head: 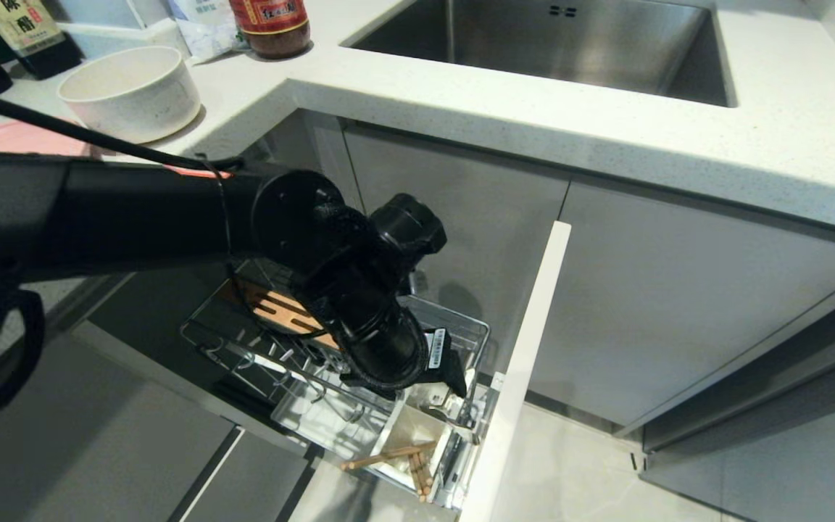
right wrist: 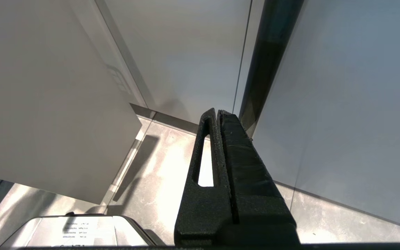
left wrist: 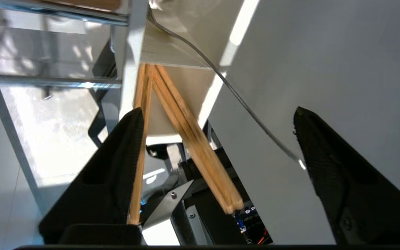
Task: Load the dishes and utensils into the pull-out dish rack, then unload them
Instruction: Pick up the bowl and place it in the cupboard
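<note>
the chopsticks (head: 396,458) lay slanted in the white utensil cup (head: 404,433) at the near end of the pulled-out dish rack (head: 209,341), their ends poking out past the cup's rim. in the left wrist view the chopsticks (left wrist: 193,139) ran between the spread fingers (left wrist: 116,173), one stick lying close along a finger, and a thin silver handle (left wrist: 248,111), probably the fork, crossed beside them. the left gripper (head: 454,380) hung over the cup with its jaws apart, holding nothing. a small white barcode label (head: 436,339) sat on its wrist, too small to read. the rack's white front panel (head: 526,348) stood just right of the cup, and the slotted wooden strip (head: 272,304) lay farther back. on the counter (head: 606,145) beyond sat the speckled bowl (head: 131,90) beside the pink plate (head: 19,138), with bottles (head: 272,25) behind carrying chinese labels. the right gripper (right wrist: 219,119) hung low by the cabinet doors, its fingers pressed together.
</note>
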Robot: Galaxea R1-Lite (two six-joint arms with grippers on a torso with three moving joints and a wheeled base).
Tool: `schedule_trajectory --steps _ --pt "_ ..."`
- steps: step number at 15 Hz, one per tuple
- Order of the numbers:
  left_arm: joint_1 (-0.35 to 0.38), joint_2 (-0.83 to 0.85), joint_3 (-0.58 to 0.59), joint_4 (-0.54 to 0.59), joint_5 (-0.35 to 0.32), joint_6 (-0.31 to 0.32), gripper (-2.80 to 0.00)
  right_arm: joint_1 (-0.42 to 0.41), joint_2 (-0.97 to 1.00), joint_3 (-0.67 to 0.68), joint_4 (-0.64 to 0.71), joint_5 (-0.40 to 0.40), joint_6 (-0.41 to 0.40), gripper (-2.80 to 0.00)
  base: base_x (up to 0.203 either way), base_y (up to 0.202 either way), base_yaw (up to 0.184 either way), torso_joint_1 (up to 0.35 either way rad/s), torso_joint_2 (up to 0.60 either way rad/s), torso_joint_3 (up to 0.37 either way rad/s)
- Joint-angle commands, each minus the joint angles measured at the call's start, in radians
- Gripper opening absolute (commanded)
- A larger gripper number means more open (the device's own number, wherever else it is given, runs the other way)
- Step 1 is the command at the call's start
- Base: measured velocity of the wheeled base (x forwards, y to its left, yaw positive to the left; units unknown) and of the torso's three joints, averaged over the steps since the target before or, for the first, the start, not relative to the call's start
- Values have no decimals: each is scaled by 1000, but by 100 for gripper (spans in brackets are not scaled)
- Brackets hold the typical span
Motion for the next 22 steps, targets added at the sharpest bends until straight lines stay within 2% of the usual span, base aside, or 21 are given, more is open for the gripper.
schedule_trajectory --steps 1,2,4,8,13,15,18,22 --pt "0 -73 7 6 10 -2 -60 0 0 0 0 0 0 -280 0 0 0 0 0 0" --pt "0 -104 9 6 42 -4 -280 0 0 0 0 0 0 -280 0 0 0 0 0 0" --pt "0 -168 13 6 118 -5 -280 0 0 0 0 0 0 -280 0 0 0 0 0 0" --pt "1 -325 13 6 161 -4 -280 0 0 0 0 0 1 -280 0 0 0 0 0 0" --pt "46 -489 -38 6 237 -1 -280 0 0 0 0 0 0 -280 0 0 0 0 0 0" --pt "79 -553 -65 -1 304 45 -280 0 0 0 0 0 0 -280 0 0 0 0 0 0" --pt "124 -606 -149 -24 318 223 -280 0 0 0 0 0 0 -280 0 0 0 0 0 0" --pt "210 -627 -152 -135 319 244 -280 0 0 0 0 0 0 -280 0 0 0 0 0 0"
